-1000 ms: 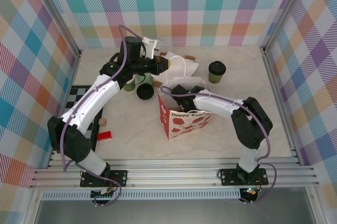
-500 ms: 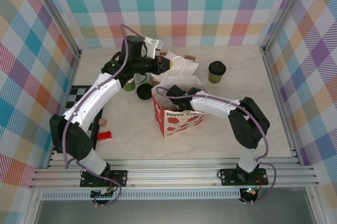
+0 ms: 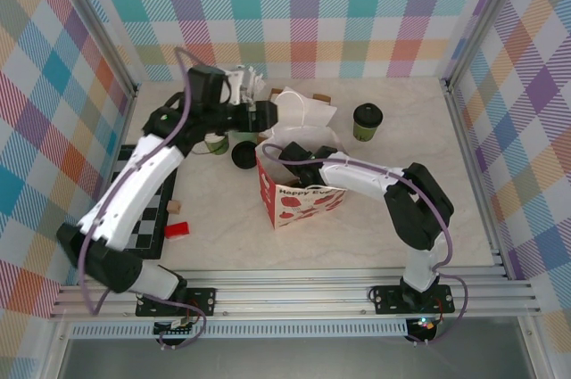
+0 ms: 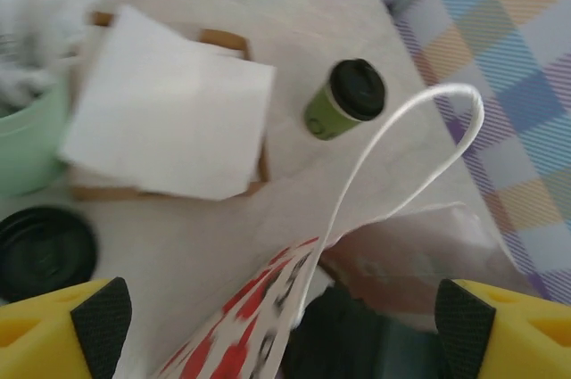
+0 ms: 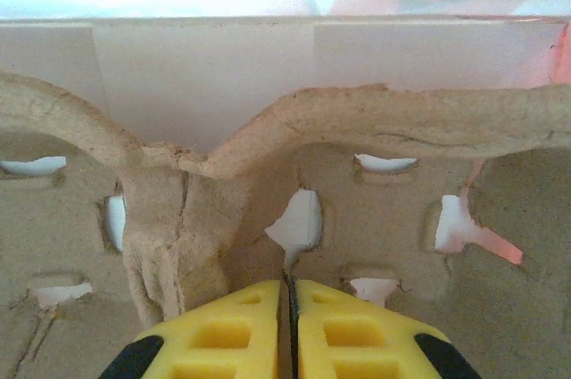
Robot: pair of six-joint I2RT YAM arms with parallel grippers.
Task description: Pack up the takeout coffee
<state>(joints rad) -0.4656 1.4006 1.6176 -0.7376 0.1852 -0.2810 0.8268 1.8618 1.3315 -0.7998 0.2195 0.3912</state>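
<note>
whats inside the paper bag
Inside the bag is a brown cardboard cup carrier, with the right gripper, shut, reaching in. Whatever lies under the carrier is covered.

Yellow jaws pressed together before a brown pulp cup carrier (image 5: 384, 218).

I'm working in a lab test cell: plaid backdrop walls (image 3: 303, 4) and aluminium rails (image 3: 294, 294) box in the table (image 3: 232, 241).
</note>
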